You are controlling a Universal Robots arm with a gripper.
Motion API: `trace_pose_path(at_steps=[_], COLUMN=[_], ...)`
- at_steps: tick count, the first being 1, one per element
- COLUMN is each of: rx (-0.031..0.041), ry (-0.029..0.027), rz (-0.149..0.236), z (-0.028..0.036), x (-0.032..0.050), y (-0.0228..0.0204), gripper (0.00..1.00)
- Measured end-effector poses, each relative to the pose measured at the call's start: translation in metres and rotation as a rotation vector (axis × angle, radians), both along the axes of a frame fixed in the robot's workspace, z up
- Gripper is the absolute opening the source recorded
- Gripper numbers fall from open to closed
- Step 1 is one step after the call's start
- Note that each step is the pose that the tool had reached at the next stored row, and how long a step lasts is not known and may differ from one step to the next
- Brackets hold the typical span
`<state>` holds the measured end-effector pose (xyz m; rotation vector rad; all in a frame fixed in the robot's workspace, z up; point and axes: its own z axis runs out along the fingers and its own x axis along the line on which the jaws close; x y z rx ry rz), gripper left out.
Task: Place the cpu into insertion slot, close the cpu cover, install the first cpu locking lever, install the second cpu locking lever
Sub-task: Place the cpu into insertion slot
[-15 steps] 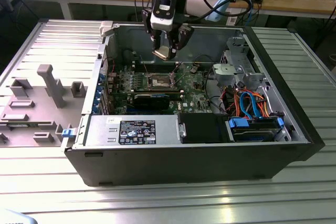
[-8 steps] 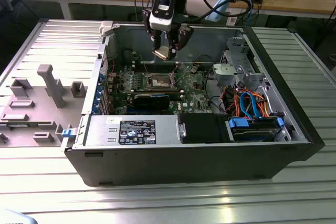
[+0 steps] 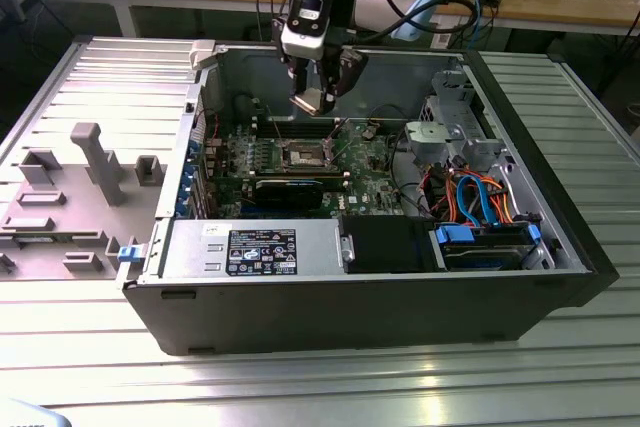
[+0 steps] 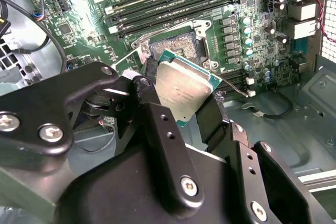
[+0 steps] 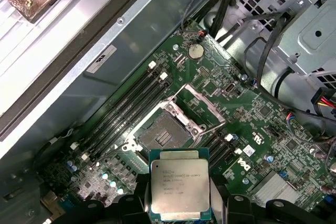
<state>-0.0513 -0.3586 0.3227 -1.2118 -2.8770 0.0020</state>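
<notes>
Right now the end effector (image 3: 318, 97) hangs inside the open computer case (image 3: 540, 217), which sits on the ribbed metal desk (image 3: 300, 377). Its two black fingers (image 4: 149, 90) are closed only as far as the cpu (image 4: 181, 86) allows, pressing on two opposite edges of the chip, so the cpu sits squarely between the fingertips with its silver-grey metal top facing the wrist cameras. In the first wrist view the cpu (image 5: 180, 187) fills the gap between the fingers of the end effector (image 5: 181, 209), its green rim showing around the metal top.

In the exterior view the cpu (image 3: 310, 100) is held in the air above the green motherboard (image 3: 370, 162), well clear of it, and roughly over the insertion slot (image 3: 303, 155). The insertion slot (image 5: 163, 135) is bare, its dark pin field exposed. The cpu cover (image 5: 210, 106) stands swung open just beside the slot. Long black memory slots (image 5: 131, 108) run on either side of the socket.
</notes>
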Motion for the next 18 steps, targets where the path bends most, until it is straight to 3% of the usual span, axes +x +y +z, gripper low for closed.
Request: trace_pose_path(at_steps=[18], rx=[0.0000], ry=[0.0000], rz=[-0.084], z=[-0.0011], x=[0.0000], y=[0.0000], gripper=[0.55])
